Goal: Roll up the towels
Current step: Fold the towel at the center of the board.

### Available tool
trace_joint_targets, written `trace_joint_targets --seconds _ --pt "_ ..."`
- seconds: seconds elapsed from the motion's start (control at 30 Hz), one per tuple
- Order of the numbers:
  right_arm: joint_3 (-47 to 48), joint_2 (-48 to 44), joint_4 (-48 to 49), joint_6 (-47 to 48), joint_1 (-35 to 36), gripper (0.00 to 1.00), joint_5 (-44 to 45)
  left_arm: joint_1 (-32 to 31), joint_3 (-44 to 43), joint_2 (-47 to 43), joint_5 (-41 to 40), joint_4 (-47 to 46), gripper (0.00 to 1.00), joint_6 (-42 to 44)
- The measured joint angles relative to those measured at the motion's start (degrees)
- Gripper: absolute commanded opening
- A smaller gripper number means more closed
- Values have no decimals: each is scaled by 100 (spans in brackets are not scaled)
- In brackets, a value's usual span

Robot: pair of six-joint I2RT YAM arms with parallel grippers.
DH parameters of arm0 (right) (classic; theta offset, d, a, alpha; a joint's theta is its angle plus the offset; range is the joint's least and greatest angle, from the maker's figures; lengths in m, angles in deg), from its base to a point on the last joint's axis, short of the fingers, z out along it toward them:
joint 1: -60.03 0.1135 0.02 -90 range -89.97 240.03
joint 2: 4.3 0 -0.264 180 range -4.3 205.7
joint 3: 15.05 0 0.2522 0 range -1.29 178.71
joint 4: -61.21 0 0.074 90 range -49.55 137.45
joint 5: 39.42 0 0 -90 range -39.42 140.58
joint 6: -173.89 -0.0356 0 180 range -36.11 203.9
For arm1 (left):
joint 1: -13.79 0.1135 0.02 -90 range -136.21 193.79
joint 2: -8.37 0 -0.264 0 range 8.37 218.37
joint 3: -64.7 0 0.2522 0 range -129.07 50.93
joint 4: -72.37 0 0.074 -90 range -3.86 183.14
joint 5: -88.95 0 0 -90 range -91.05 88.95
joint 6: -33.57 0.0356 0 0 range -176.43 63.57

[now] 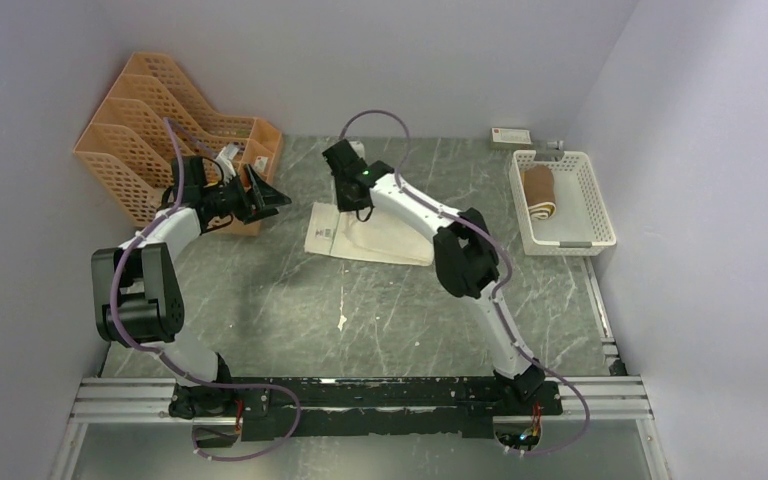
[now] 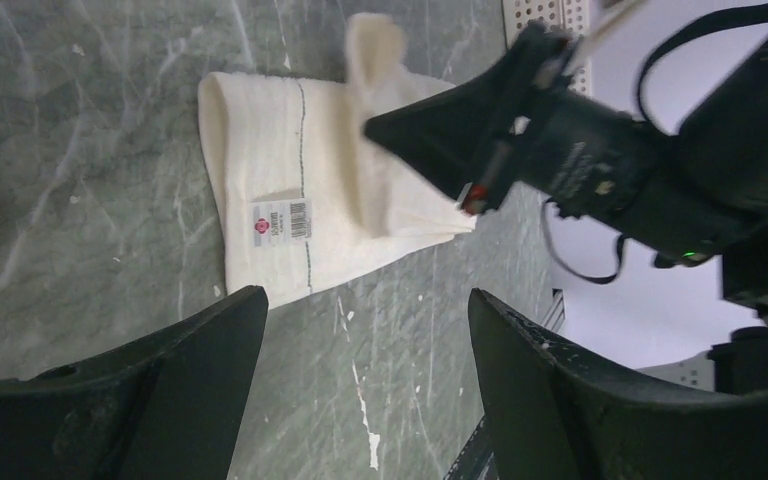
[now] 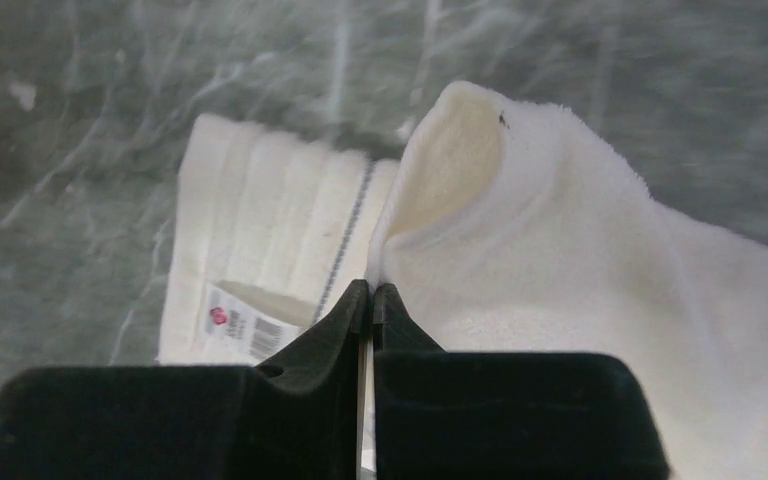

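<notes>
1. Cream towel [image 1: 372, 240]: lies folded on the surface [image 1: 290, 300], centre-far. Its label [image 2: 282, 220] faces up and one fold is raised.
2. Right pincer [image 3: 371, 300]: tips together, clamped on the raised fold, with only a thin edge of cloth between them.
3. Left pincer [image 2: 360, 310]: fingers apart, holding nothing. It hangs left of the cream towel, not touching it, beside the orange rack [image 1: 160, 130].
4. Brown towel [image 1: 539, 193]: rolled, inside the white basket [image 1: 600, 205], far right.
5. Hazard: the thin bite may slip if you pull hard.
6. Hazard: nothing pins the cream towel, so you may drag it across the surface instead of rolling it.
7. Hazard: an off-centre grip may skew the roll into a cone.
</notes>
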Motion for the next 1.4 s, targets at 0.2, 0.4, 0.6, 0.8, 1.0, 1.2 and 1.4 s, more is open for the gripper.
trace_joint_targets --seconds 0.2,0.4,0.6,0.8,1.0,1.2,1.4 --pt "286 487 20 -256 199 0 -619 11 85 -57 162 -188 84 -212" --pt "417 507 22 -409 275 0 -903 13 92 -59 234 -295 84 -332" --pt "553 507 42 -509 433 0 -1051 74 90 -66 236 -297 85 -341" --pt "619 546 70 -577 492 22 -1128 114 90 -66 234 -295 90 -339" --pt "726 647 186 -671 483 56 -1266 116 90 -72 227 -282 100 -273" --pt "490 511 518 -614 393 58 -1432 116 90 -173 39 -103 100 -22" --pt "-1239 -881 1001 -376 -129 74 -1834 68 87 -195 -284 129 94 264"
